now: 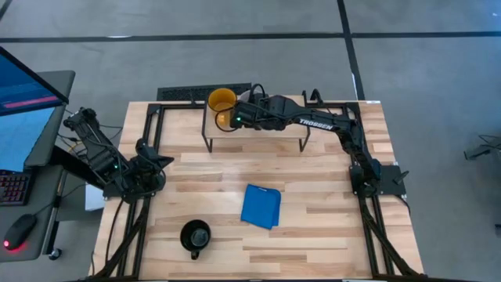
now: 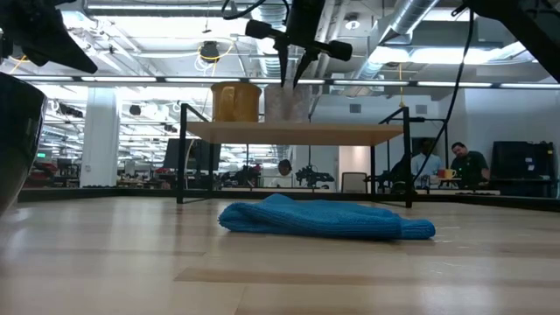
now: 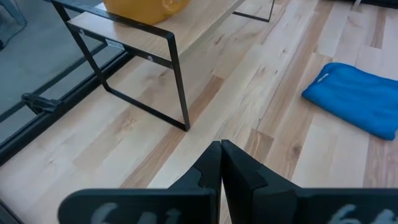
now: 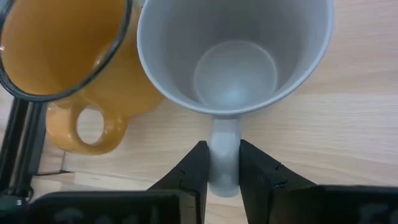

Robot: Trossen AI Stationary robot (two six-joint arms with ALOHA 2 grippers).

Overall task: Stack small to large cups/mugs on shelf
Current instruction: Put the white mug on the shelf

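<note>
Your right gripper (image 4: 222,163) has its jaws pinched on the handle of the grey mug (image 4: 235,56), which stands upright on the shelf (image 1: 258,129) just ahead of the jaws. The yellow mug (image 4: 68,59) sits beside it, touching or nearly so. Your left gripper (image 3: 221,163) waits high over the table (image 1: 313,180) with its jaws fully closed on nothing. The black mug (image 1: 195,235) stands on the table, well apart from both.

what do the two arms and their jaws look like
Both arms are dark, nearly black, jointed in segments. The right arm bears white TROSSEN lettering, and a small green light glows near its wrist. The left arm has black cables along it and a green light too. Each gripper's jaws are flat, matte black, angular wedges.
</note>
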